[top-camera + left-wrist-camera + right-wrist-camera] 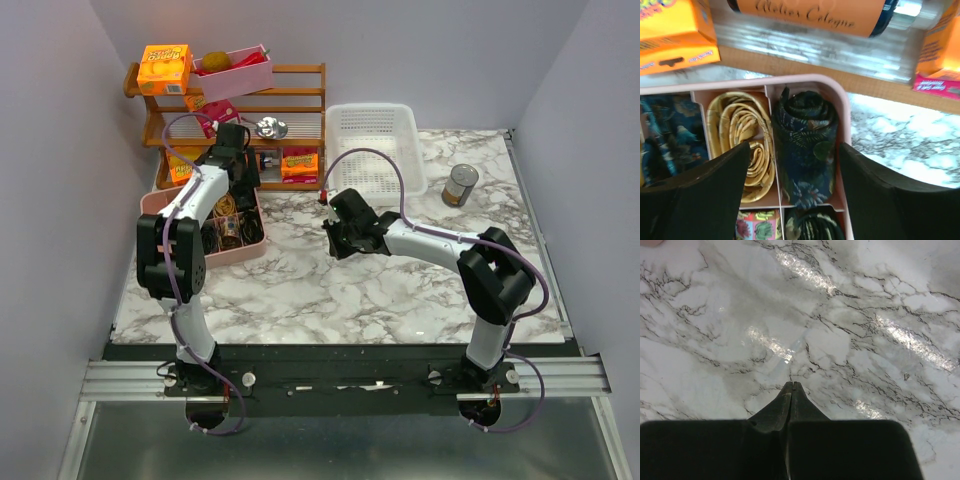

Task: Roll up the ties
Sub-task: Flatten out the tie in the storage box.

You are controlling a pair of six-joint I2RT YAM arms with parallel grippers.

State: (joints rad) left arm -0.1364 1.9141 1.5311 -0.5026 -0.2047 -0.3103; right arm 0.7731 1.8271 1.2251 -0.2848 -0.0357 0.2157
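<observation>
Far-left corner of the surface [300, 290]: a pink plastic tray [837, 95] with thin dividers, its compartments filled with rolled ties. In the left wrist view, from left to right:

- A teal tie [670, 130], printed and soft-looking.
- A yellow tie [742, 130], a smooth, slightly glossy band wound in a loose oval coil.
- A dark tie [805, 145], black cloth with a green-gold leafy speckle, wound into a fat, fairly tight roll that fills the right compartment along the tray's rim.

Two further rolls show at the bottom of this view, one multicoloured [757, 225] and one dark [815, 227].

The left gripper [794, 150] hangs over the dark tie with its jaws apart, one on each side of the roll and gripping nothing. The right-hand jaw is just beside the cloth.

Middle of the surface: the right gripper [791, 386] hovers over bare, glossy grey-veined marble, its jaws together and empty.

Far side: a wooden rack [290, 100], a white perforated plastic basket [375, 140] and, nearer the right edge, an upright metal can [460, 185].

Progress, as a judgement: every tie in view is rolled and stowed, the dark one apparently just set down. No unrolled tie is visible, so little or nothing seems left beyond lifting the left arm away.
</observation>
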